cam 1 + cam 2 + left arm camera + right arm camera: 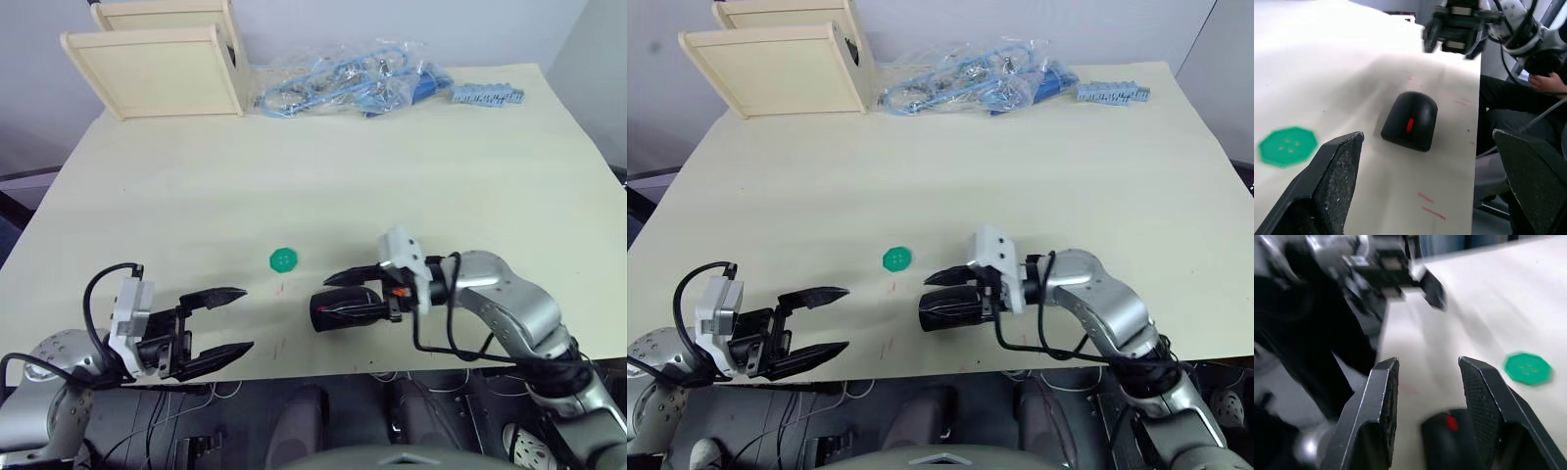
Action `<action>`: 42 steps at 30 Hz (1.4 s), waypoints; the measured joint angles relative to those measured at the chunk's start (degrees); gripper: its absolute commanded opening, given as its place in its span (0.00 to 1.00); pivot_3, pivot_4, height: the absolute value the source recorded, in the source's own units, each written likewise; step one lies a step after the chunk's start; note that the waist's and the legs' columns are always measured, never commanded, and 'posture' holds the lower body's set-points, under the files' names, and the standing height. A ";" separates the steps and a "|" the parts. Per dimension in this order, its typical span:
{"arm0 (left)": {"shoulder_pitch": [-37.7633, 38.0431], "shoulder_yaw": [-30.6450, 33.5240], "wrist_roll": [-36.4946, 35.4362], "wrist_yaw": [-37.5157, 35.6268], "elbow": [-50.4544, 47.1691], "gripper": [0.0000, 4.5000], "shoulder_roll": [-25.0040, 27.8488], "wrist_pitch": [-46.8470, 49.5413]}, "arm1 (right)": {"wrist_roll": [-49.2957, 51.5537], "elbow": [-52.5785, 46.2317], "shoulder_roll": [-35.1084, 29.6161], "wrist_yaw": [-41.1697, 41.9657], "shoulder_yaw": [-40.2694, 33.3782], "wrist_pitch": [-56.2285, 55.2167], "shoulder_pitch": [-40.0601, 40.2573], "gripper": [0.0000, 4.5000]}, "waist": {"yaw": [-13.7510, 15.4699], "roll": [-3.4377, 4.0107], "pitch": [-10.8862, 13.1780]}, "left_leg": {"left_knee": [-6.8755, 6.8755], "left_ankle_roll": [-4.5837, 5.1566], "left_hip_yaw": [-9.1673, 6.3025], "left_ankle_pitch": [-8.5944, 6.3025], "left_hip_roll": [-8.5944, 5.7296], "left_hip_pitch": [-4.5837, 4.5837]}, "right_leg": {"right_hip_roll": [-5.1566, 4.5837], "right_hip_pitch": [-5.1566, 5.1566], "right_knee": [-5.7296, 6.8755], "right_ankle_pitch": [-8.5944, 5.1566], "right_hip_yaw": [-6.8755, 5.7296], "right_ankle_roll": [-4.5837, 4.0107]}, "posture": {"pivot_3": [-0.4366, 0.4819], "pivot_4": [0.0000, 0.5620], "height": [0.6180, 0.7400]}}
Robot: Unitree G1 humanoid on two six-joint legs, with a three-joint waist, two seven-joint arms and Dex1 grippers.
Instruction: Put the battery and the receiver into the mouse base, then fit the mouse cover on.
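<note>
We are hovering our right end effector low over the near edge of the table, its two black fingers parted and standing above the mouse, which is lying beneath them; the pads are not touching it. In the left wrist view the mouse is sitting closed side up, a smooth black dome with a small red mark on its back, so it looks assembled rather than split into base and cover. We are keeping our left end effector released, fingers spread wide and pointing toward the mouse, well apart from it. A green disc is resting just beyond the tips of the right fingers. We judge the mouse to be light, rigid and glossy, likely to slip under a pinch on its rounded back, so its flatter long sides are offering the better hold. We are reading no brand, label or lettering anywhere on it.
</note>
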 measured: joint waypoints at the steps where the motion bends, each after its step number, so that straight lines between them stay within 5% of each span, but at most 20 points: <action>1: -0.45 -0.03 0.00 0.17 0.00 1.00 0.10 0.33 | -0.01 -0.51 -0.86 -0.30 -1.19 -1.27 1.52 0.45 | 0.05 -0.01 -0.01 | 0.00 0.00 0.00 0.00 0.00 0.01 | 0.01 0.01 -0.01 0.00 0.00 0.00 | 0.48 0.27 1.00; 9: -1.15 -0.23 -0.06 0.98 -0.05 1.00 0.14 1.98 | -0.62 0.98 3.67 -6.92 -4.85 -8.25 12.29 0.45 | 0.02 -0.04 -0.01 | -0.02 0.00 0.00 0.00 0.09 0.03 | 0.28 -0.01 0.02 0.01 0.12 -0.07 | 0.48 0.27 1.00; 29: 0.33 0.03 1.27 -4.16 3.99 1.00 2.35 -0.58 | -11.32 23.78 8.98 -5.54 1.55 -33.65 16.47 0.45 | -0.30 -0.20 -0.18 | -0.16 -0.01 0.32 0.00 0.28 0.73 | 0.49 0.44 -0.04 -0.02 0.38 -0.14 | 0.48 0.27 1.00; 40: 0.36 0.08 1.31 -1.84 5.54 1.00 -1.21 -1.98 | -4.60 14.09 3.81 -6.43 -4.42 -26.61 17.96 0.45 | 0.23 -0.23 -0.26 | -0.12 -0.02 0.20 -0.01 0.35 0.54 | 0.51 0.32 -0.02 -0.04 0.35 -0.21 | 0.48 0.27 1.00; 42: 0.37 0.09 1.37 -0.03 5.77 1.00 -2.41 -2.11 | -2.42 10.11 2.00 -6.85 -5.83 -23.96 18.03 0.57 | 0.23 -0.22 -0.25 | -0.12 -0.02 0.19 -0.01 0.35 0.53 | 0.51 0.32 -0.02 -0.04 0.34 -0.22 | 0.48 0.27 1.00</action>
